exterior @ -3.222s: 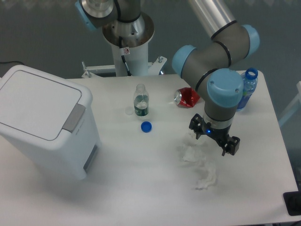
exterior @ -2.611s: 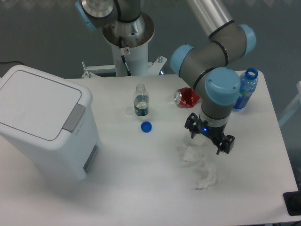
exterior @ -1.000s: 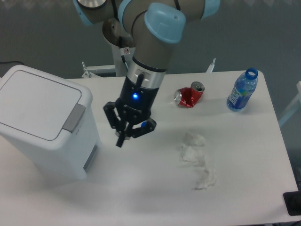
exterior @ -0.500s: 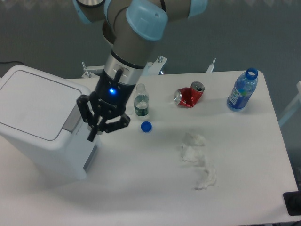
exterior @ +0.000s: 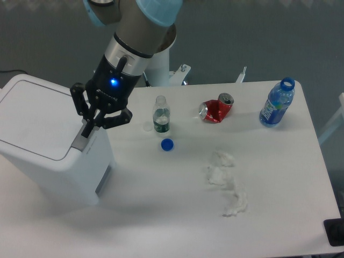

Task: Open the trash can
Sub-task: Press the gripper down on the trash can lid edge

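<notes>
The trash can [exterior: 40, 126] is a large white bin at the table's left, and its flat lid is down. Its grey push-latch [exterior: 79, 142] sits on the front rim, facing right. My gripper [exterior: 86, 130] hangs over that rim with its fingers drawn together into one tip, holding nothing. The tip is over the middle of the latch; I cannot tell whether it touches.
A small clear bottle [exterior: 160, 115] stands uncapped mid-table, with its blue cap [exterior: 167, 144] lying in front. A crushed red can [exterior: 216, 109] and a blue bottle [exterior: 277, 103] are at the back right. Crumpled tissue [exterior: 226, 180] lies front right.
My arm has swept from the right side of the table across to the left. The gripper now sits over the trash can's latch. The lid has not moved.
</notes>
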Available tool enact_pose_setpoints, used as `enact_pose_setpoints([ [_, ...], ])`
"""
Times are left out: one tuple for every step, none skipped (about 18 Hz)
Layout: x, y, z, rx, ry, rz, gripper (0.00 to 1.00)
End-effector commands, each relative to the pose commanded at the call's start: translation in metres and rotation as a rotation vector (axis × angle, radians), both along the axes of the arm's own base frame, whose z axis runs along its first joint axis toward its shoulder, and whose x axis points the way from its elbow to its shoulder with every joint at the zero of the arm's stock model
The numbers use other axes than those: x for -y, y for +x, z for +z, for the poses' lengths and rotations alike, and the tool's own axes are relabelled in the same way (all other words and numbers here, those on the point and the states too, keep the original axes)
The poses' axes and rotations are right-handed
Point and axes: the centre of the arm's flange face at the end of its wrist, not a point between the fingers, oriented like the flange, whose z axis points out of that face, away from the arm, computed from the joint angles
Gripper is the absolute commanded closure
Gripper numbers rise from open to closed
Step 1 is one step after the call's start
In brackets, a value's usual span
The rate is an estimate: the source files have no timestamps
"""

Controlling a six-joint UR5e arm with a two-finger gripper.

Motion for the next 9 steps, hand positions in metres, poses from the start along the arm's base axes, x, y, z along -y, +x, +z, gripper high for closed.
enact_pose_setpoints([
  [0.0003, -0.0009, 0.0004, -0.002, 0.002, 0.002, 1.00],
  [-0.0005, -0.0005, -0.0005, -0.001, 0.001, 0.000, 1.00],
  [-0.0009, 0.0003, -0.0003, -0.002, 0.002, -0.002, 1.00],
  [-0.0012, -0.0002, -0.0012, -0.002, 0.000, -0.001, 1.00],
  [-0.0023, -0.0001, -0.0029, 0.000, -0.002, -0.003, 1.00],
  [-0.0031, -0.0009, -0.0045, 0.001, -0.003, -0.003, 1.00],
  [-0.0032, -0.0009, -0.0045, 0.001, -0.003, -0.003, 1.00],
  [-0.0039, -0.0018, -0.0061, 0.001, -0.005, -0.002, 1.00],
  [-0.0038, -0.0019, -0.0068, -0.001, -0.006, -0.003, 1.00],
])
